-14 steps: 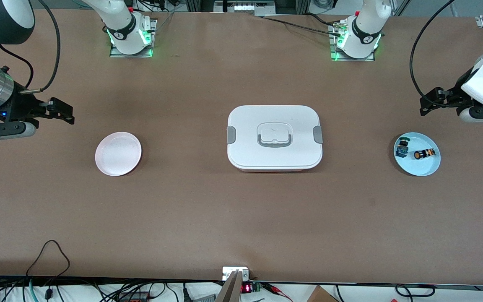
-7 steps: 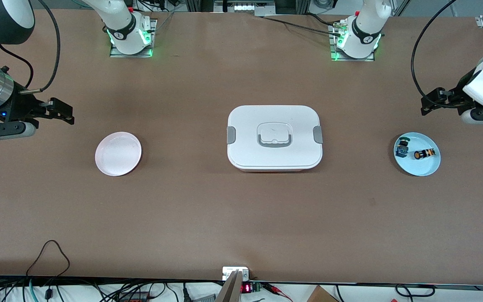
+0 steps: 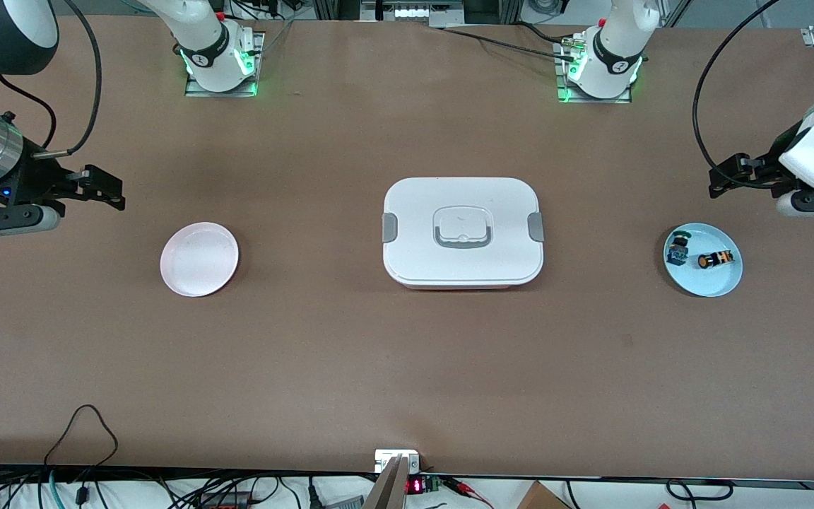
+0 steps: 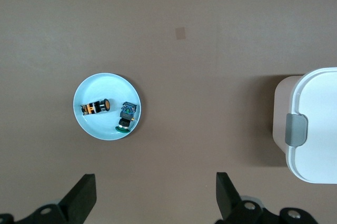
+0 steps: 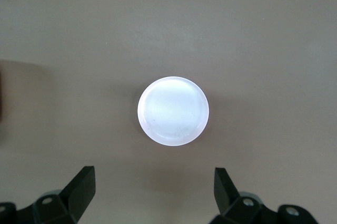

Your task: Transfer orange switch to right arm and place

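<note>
1. The left gripper (image 3: 732, 180) hangs high over bare worktop (image 3: 407, 353) at the left arm's end, its fingers (image 4: 84, 195) spread wide apart and holding nothing. Over the last second it has drifted slightly toward the table edge and toward the front camera, but it has not closed in on the blue plate.

2. The orange switch (image 3: 718, 259) lies on its side in the blue plate (image 3: 714, 283), just beside a blue-green switch (image 3: 677, 247) that shares the plate; the two look apart. Neither has moved in that second.

3. In the left wrist view the orange switch (image 4: 95, 107) and its plate (image 4: 107, 132) sit well ahead of the open fingers, so the pickup has not begun. The small drift reads as the arm settling its view rather than starting a descent.

4. The right gripper (image 3: 99, 187) waits over bare worktop at the right arm's end, fingers (image 5: 79, 187) apart and empty, unchanged from a second ago.

5. The pink plate (image 3: 198, 259) lies near it, empty, a likely place for the switch. A closed white lunch box (image 3: 462, 232) sits mid-worktop between the two plates.

6. All of the task remains: grasp, handover, placement.
</note>
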Controlling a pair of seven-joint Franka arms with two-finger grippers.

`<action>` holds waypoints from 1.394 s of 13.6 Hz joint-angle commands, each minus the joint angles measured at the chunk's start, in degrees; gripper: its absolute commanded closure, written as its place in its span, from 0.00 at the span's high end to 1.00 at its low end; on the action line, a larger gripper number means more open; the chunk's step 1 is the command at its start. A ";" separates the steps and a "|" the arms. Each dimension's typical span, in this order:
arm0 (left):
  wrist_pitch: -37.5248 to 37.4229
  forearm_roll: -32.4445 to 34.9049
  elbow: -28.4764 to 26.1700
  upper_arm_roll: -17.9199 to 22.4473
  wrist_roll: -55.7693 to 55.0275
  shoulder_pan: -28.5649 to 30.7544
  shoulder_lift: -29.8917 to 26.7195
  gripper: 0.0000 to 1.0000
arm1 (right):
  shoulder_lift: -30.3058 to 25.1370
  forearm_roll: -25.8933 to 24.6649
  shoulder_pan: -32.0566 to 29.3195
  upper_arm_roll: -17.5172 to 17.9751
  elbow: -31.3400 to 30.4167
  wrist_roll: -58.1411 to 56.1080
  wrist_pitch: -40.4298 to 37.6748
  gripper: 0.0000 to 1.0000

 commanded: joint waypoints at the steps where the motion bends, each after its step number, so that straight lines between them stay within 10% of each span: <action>1: -1.60 0.68 2.01 0.19 0.65 -0.07 0.84 1.00 | -1.05 -0.75 -0.18 0.26 -1.22 -0.07 0.72 1.00; 19: -3.09 0.15 4.11 0.37 0.30 0.10 4.17 1.00 | -1.05 -0.49 -0.18 0.26 -1.22 -0.07 0.80 1.00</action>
